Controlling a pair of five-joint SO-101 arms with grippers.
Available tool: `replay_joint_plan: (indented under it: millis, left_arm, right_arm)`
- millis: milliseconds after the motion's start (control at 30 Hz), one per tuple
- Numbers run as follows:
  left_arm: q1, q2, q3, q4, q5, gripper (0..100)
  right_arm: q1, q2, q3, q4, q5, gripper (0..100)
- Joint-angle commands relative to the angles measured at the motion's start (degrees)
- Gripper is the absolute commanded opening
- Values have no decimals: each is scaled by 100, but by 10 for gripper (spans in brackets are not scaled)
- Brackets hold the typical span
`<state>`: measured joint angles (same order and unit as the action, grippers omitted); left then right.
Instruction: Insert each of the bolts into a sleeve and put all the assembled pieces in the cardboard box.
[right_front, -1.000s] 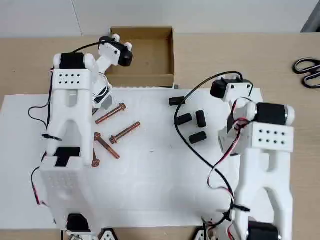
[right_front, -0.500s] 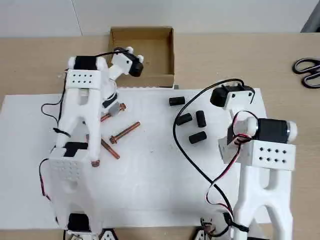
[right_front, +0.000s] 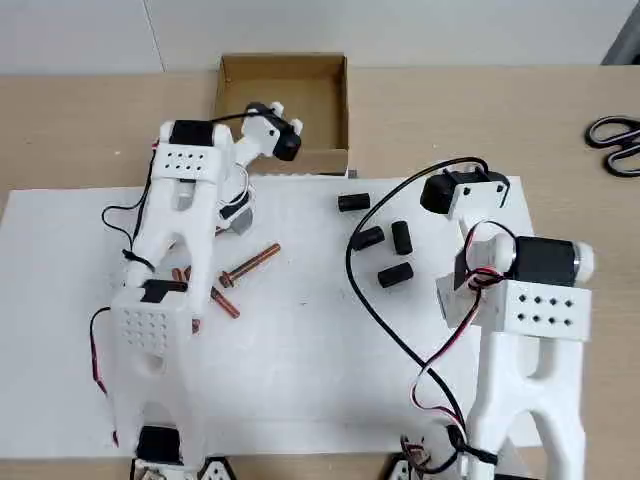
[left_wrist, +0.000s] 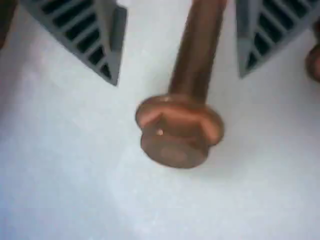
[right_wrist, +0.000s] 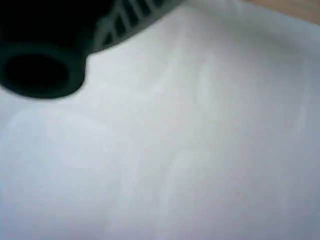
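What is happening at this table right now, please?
The left gripper is open, its fingers either side of a copper bolt lying on the white mat. Other bolts and four black sleeves lie loose on the mat. A sleeve sits close at the right arm's wrist; whether it is gripped is unclear. The cardboard box stands behind.

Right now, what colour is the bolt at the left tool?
Copper bolt, clearest in the left wrist view.
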<state>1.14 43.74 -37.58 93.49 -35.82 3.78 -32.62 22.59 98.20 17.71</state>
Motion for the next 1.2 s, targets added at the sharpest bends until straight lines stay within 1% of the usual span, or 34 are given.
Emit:
replay_joint_plan:
  millis: [0,167,333,567,700,833,933,1067,1167]
  left_arm:
    - [-9,26,-189,-123,18,152]
    - [-9,141,-189,-149,9,148]
    - [-9,334,-189,-360,9,145]
    - [26,369,-198,-360,9,4]
    - [18,369,-277,-281,9,6]
    - [18,369,-901,158,9,6]
    - [70,360,-1780,686,35,6]
    - [105,308,-2457,703,413,6]
    - [123,-132,-2519,703,862,6]
  right_arm:
    - [48,-163,-26,84,-35,4]
    - [48,-163,-26,84,-35,4]
    - [48,-163,-26,84,-35,4]
    - [48,-171,-26,84,-35,4]
    - [48,-171,-26,75,-35,4]
    - [48,-171,-26,75,-35,4]
    - [22,-171,-35,75,-35,4]
    - [4,-180,-62,84,-44,4]
    - [4,-180,-62,101,-70,4]
